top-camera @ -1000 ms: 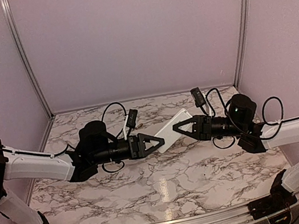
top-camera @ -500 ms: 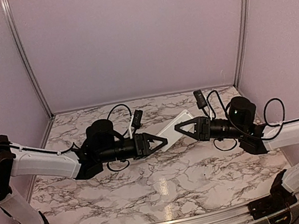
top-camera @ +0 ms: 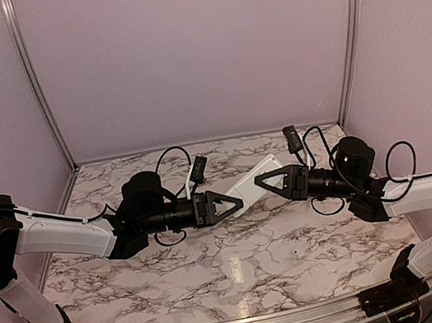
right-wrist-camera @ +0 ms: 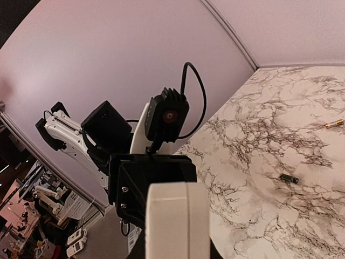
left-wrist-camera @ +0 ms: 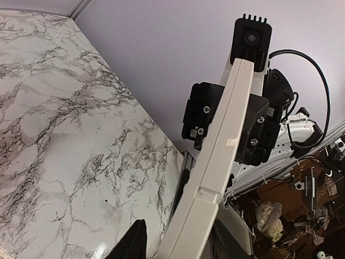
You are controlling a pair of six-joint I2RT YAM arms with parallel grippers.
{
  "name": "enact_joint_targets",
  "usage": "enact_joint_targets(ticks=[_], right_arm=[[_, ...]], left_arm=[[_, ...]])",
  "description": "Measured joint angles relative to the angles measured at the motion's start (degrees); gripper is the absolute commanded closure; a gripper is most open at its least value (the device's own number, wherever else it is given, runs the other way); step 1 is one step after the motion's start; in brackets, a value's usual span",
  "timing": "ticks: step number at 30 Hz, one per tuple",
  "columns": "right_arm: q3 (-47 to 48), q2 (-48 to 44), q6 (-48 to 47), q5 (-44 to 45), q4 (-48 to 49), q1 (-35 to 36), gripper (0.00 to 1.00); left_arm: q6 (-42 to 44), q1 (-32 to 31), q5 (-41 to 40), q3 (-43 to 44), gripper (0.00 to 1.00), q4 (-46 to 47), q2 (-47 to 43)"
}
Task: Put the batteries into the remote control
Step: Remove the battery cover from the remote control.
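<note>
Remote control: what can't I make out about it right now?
Remote control: edge-on in both wrist views, small from the top; battery bay unseen.
Left fingers: cut off by the left wrist view's bottom edge; grip unclear.
Batteries: tiny in the right wrist view; polarity marks unreadable.

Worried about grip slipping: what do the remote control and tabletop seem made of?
The remote control looks like hard moulded plastic, off-white and matte, with crisp edges and a seam along its side. The tabletop shows grey-veined marble patterning with a glossy reflection; real stone or printed laminate, I cannot tell.
</note>
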Motion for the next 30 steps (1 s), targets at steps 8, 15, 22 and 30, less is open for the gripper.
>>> enact_joint_targets(ticks=[8,15,22,30], right_arm=[[-0.1,0.0,-0.1,0.5,-0.3,0.0,1.0],[-0.2,0.0,-0.9,1.9,-1.7,0.0,1.0],[-0.2,0.0,-1.6,2.4,-2.2,-0.2,1.0],[-0.2,-1.0,-1.8,3.2,-3.2,-0.4,1.0]], left_arm=[[0.0,0.0,-2.1,0.0,0.59,-2.1,0.0],[-0.2,0.2,-2.6,0.0,0.72,-3.5,0.0],[-0.4,0.4,-2.5,0.8,0.75,-4.8,0.0],[-0.3,0.4,-3.3,2.4,0.62,-7.7,0.0]])
